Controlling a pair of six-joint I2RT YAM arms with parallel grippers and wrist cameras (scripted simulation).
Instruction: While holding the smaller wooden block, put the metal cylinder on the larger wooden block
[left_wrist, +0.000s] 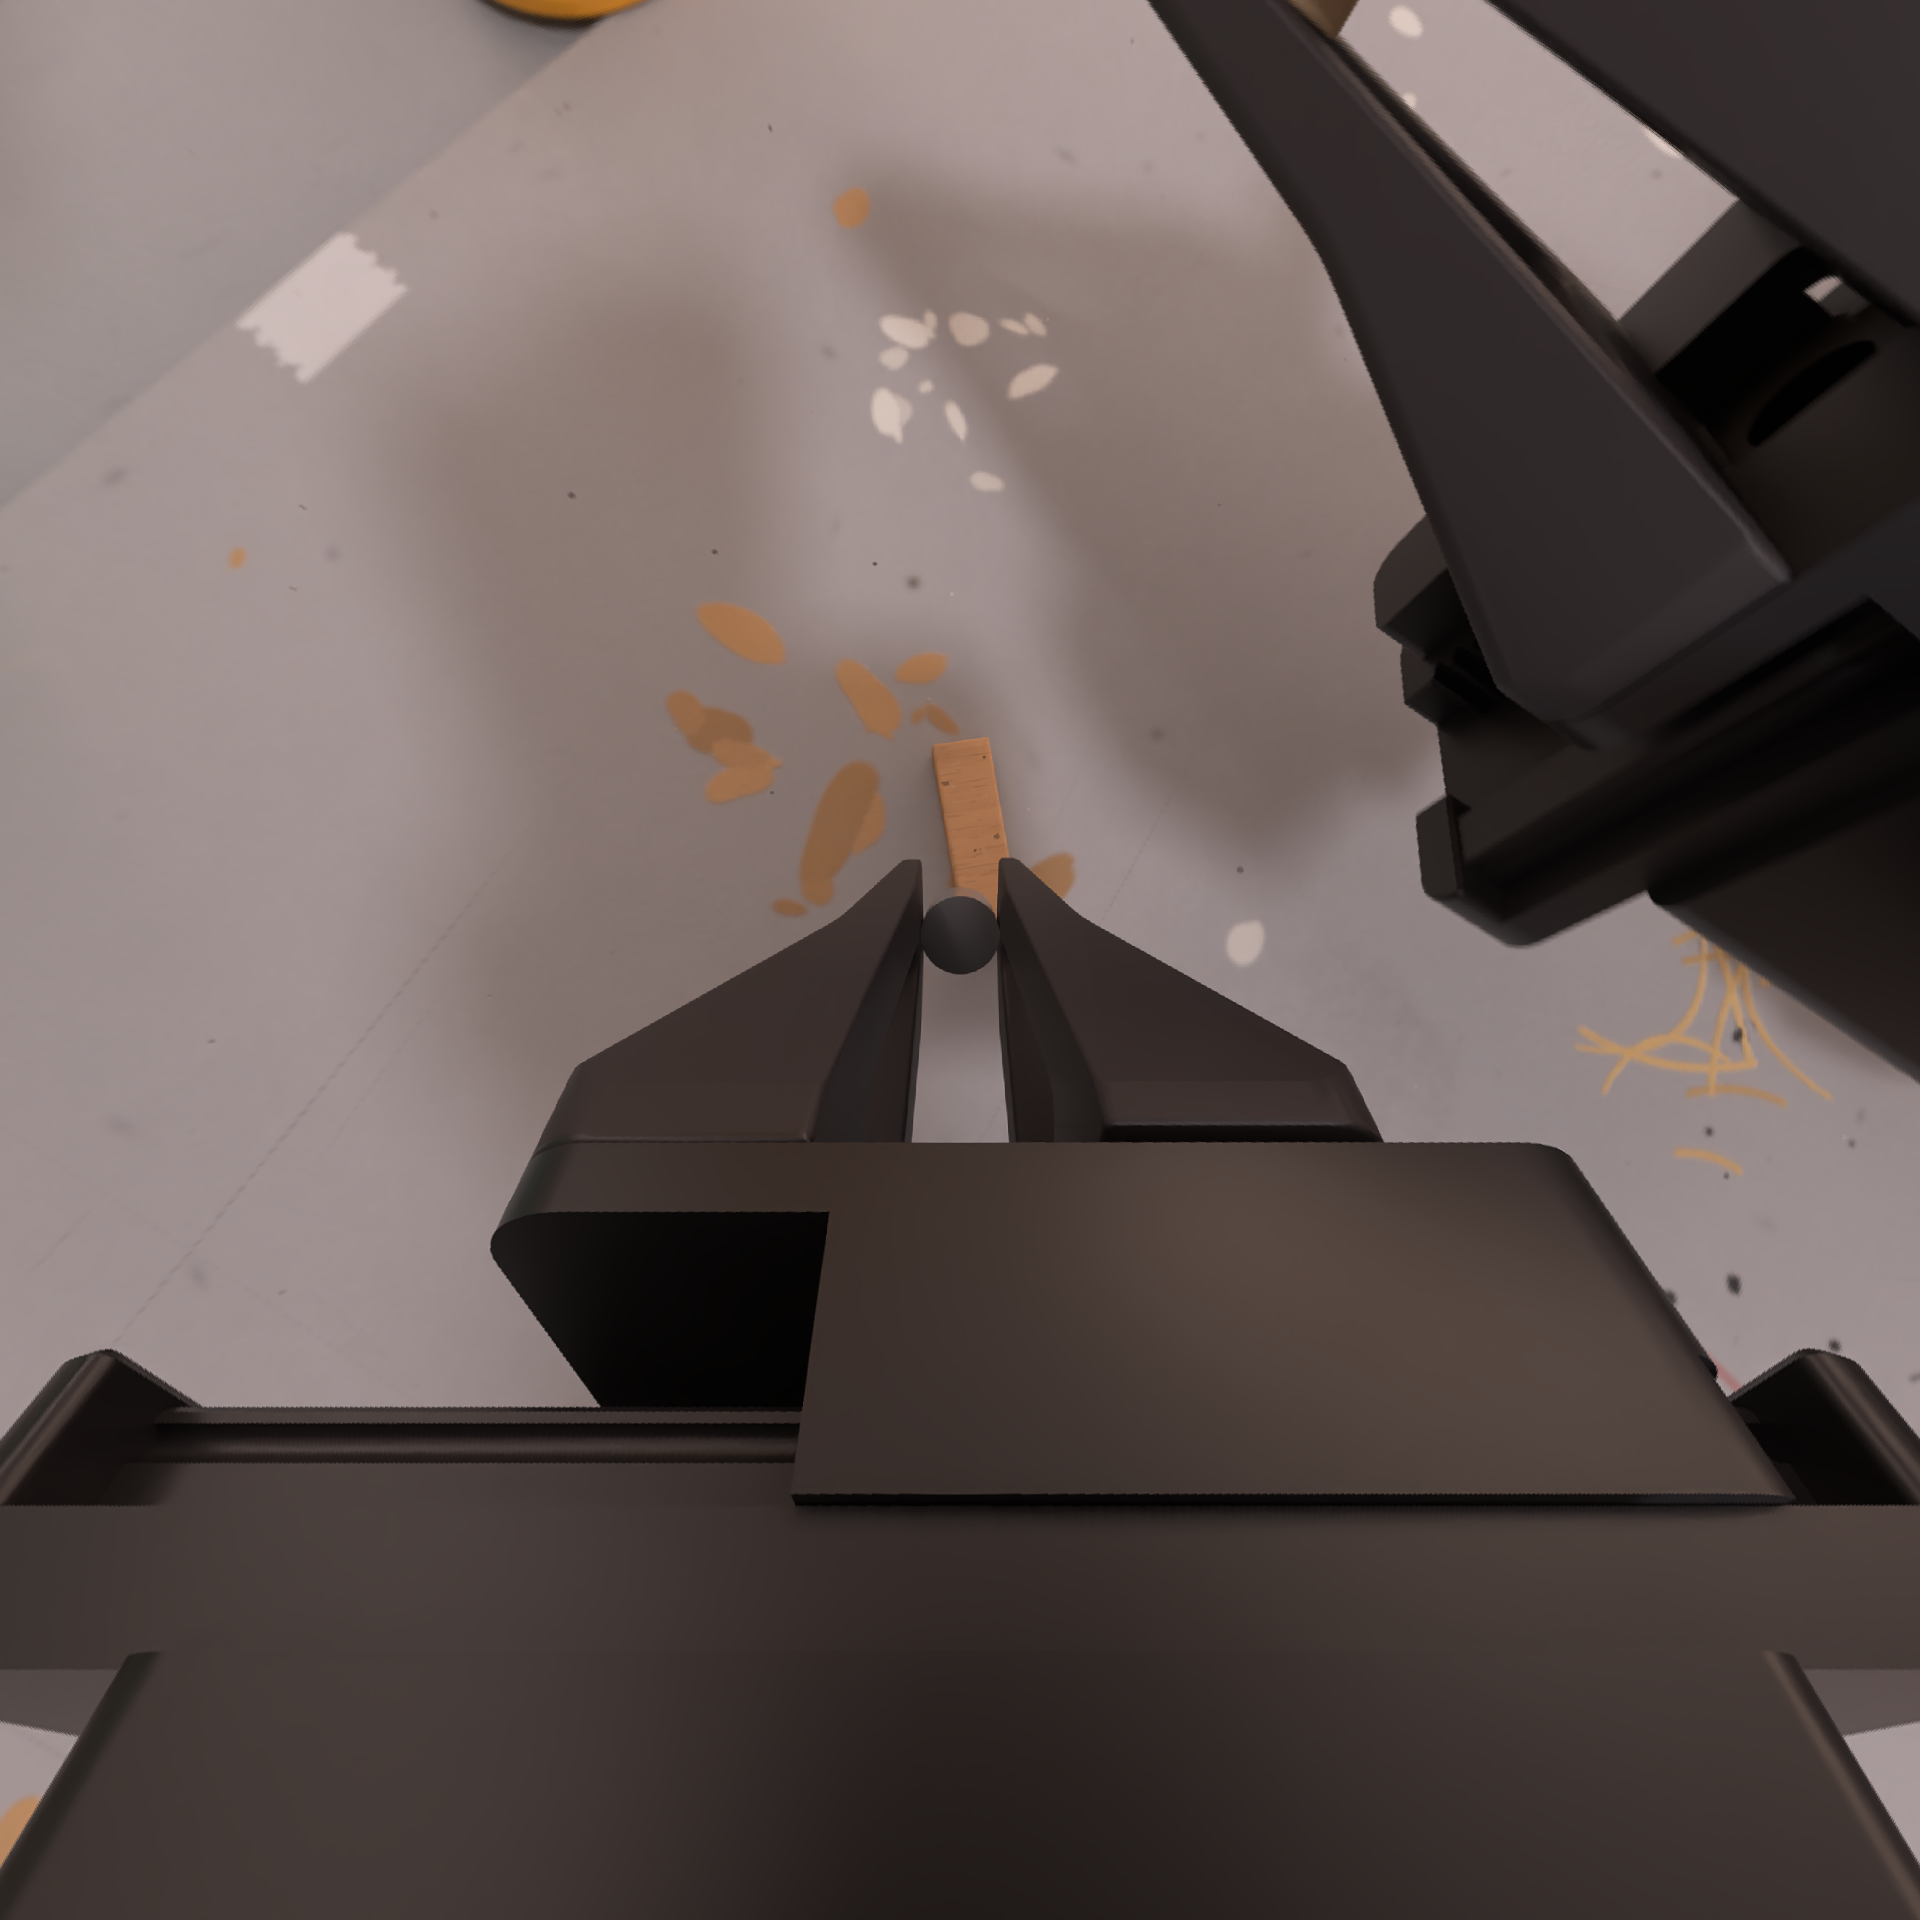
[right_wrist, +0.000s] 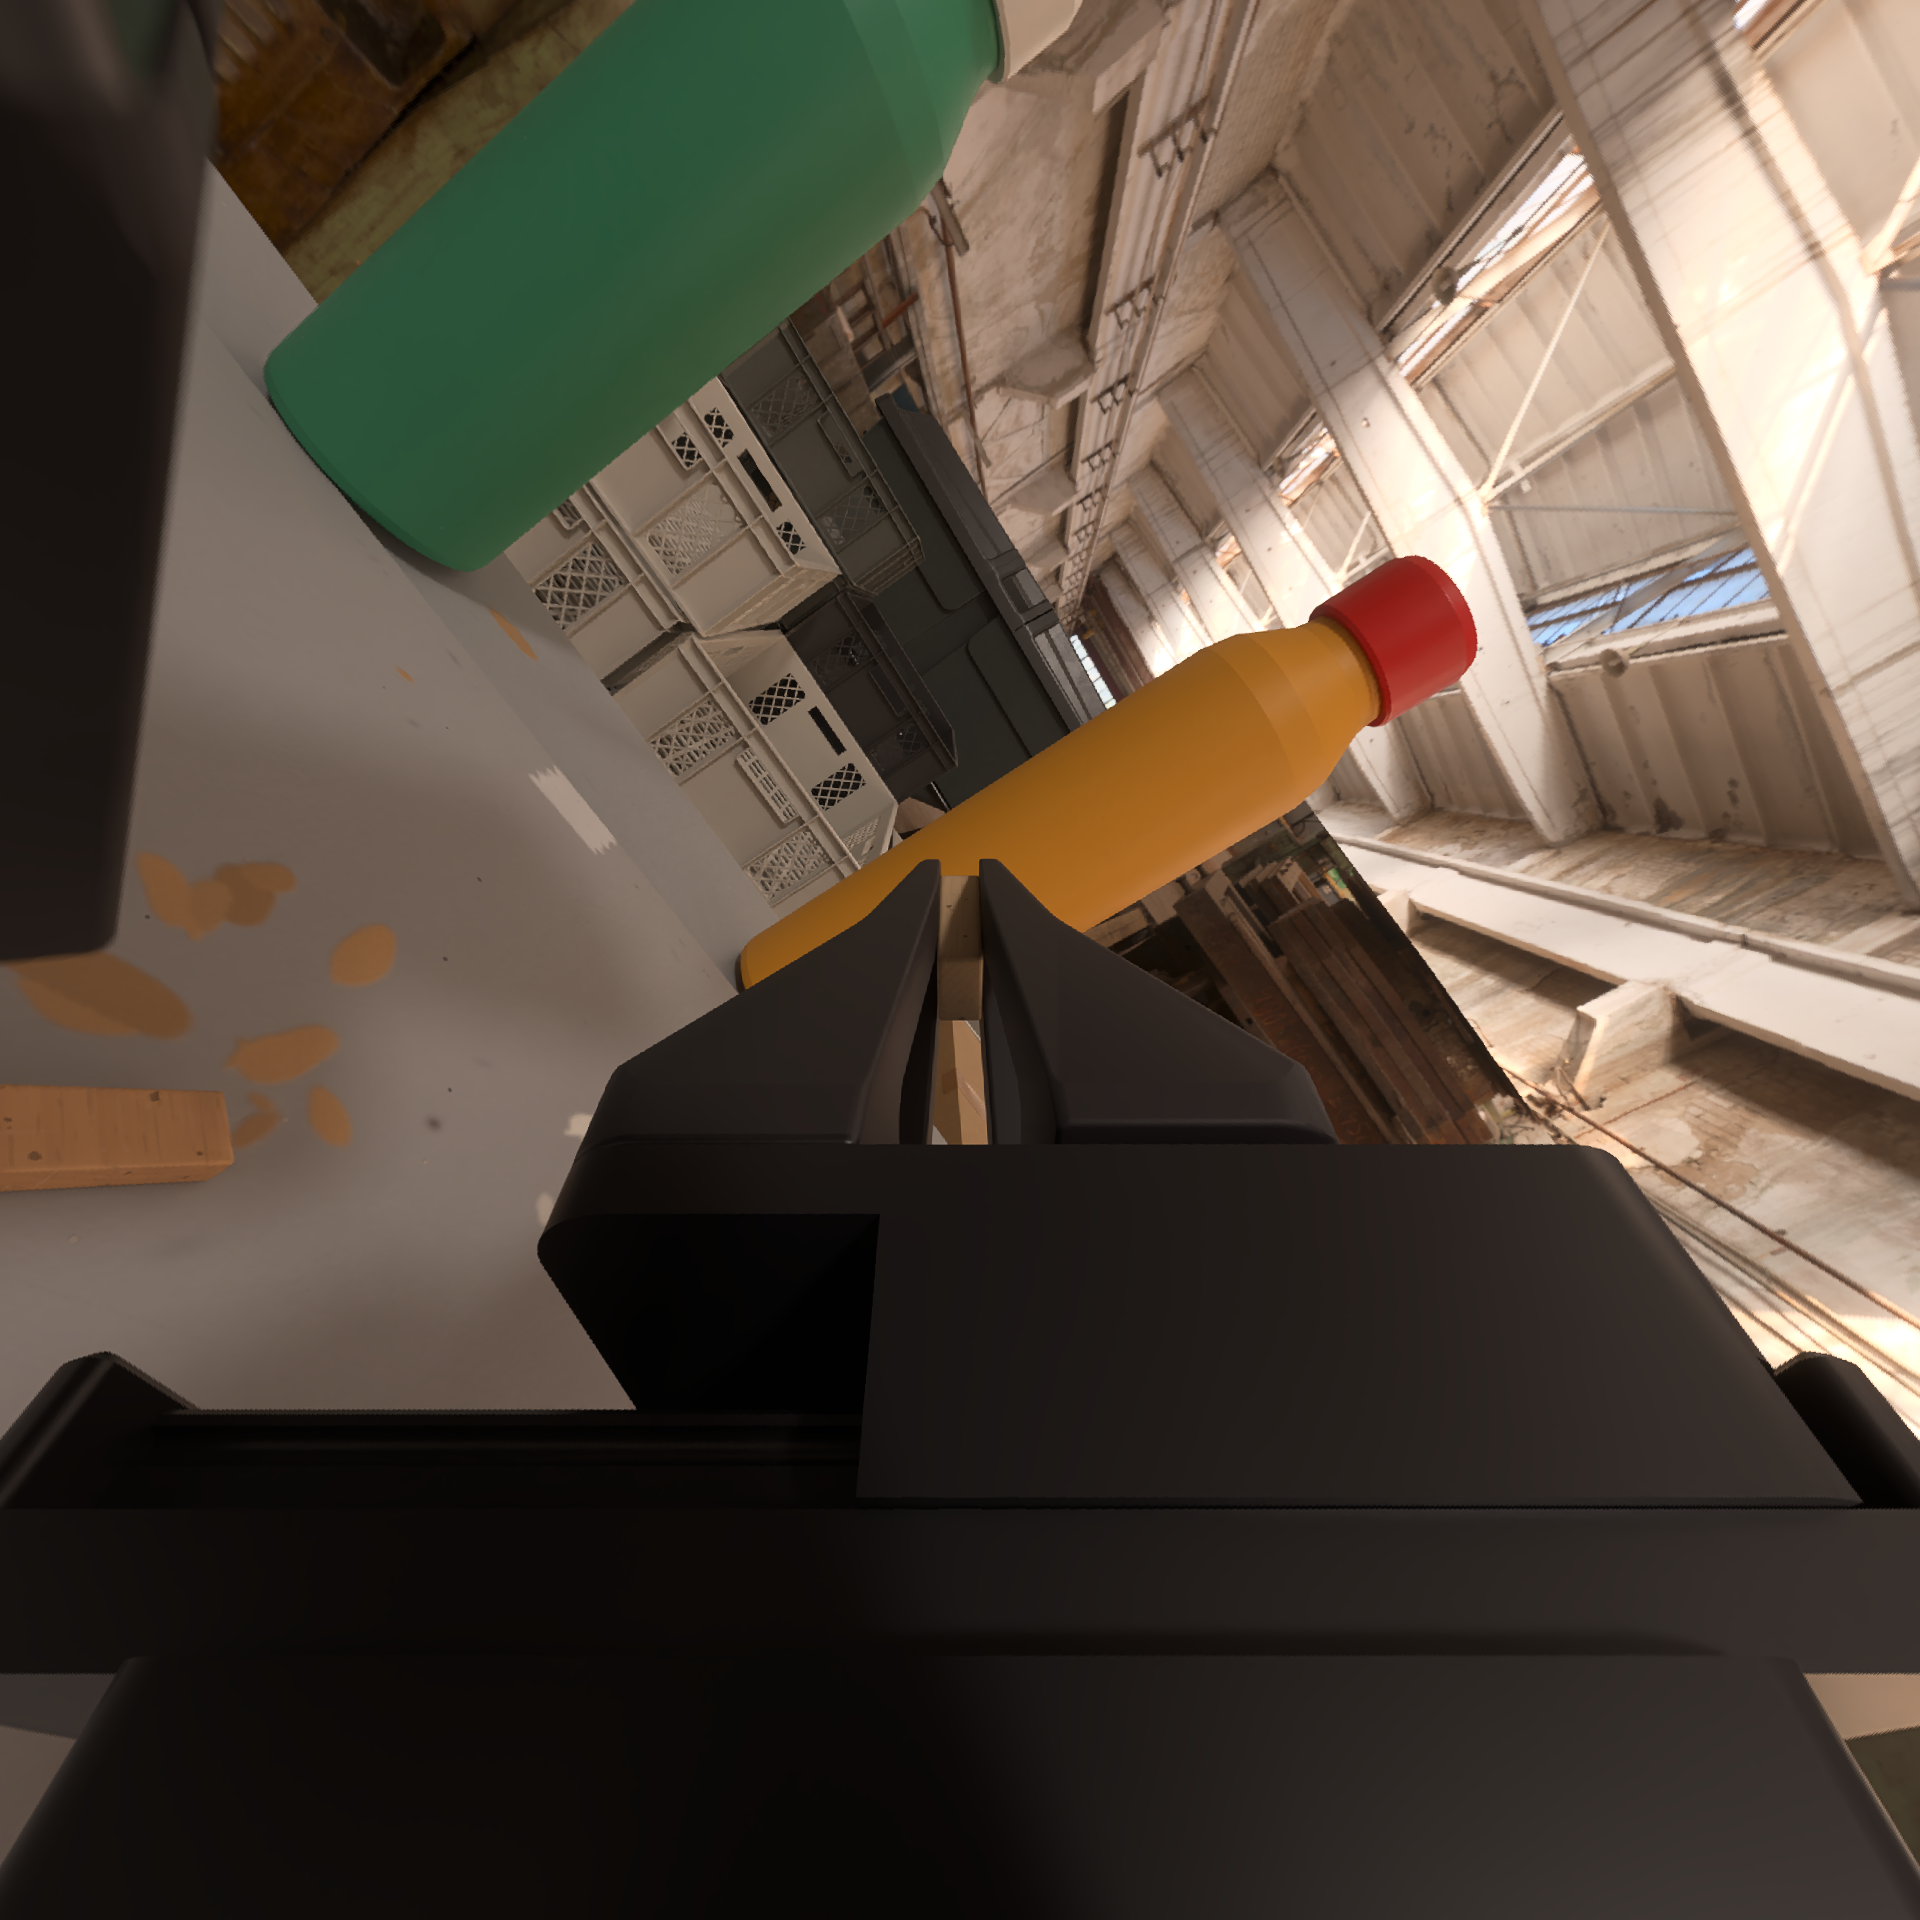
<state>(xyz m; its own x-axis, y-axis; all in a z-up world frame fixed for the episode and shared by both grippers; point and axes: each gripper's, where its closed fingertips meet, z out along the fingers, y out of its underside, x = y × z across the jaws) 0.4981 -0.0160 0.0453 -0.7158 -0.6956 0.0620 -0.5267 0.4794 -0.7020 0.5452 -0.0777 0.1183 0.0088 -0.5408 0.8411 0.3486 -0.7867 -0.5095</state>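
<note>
Your left tool (left_wrist: 960, 896) is clenched on the small dark metal cylinder (left_wrist: 959, 935), which you see end-on as a round face between the two tips, above the grey desk (left_wrist: 312, 935). Just past the tips, at 12 o'clock, lies the larger pale wooden block (left_wrist: 968, 812), long and narrow, flat on the desk. Your right tool (right_wrist: 960, 883) is clenched on the smaller light wooden block (right_wrist: 962, 966), a thin piece that runs back between the fingers.

I judge the cylinder to be stiff, smooth and heavy for its size, so it may slip or roll. Keep the hold across its round side, as it is now. The block top is narrow, so the cylinder could roll off if it is put down across it.

The right arm's black body (left_wrist: 1621, 582) stands at 2 o'clock in the left wrist view, near to your path. In the right wrist view, a big green cylindrical container (right_wrist: 623, 270) stands at 11 o'clock and an orange bottle with red cap (right_wrist: 1143, 779) at 1 o'clock, both well apart from the larger block. Orange and white paint spots mark the desk.
</note>
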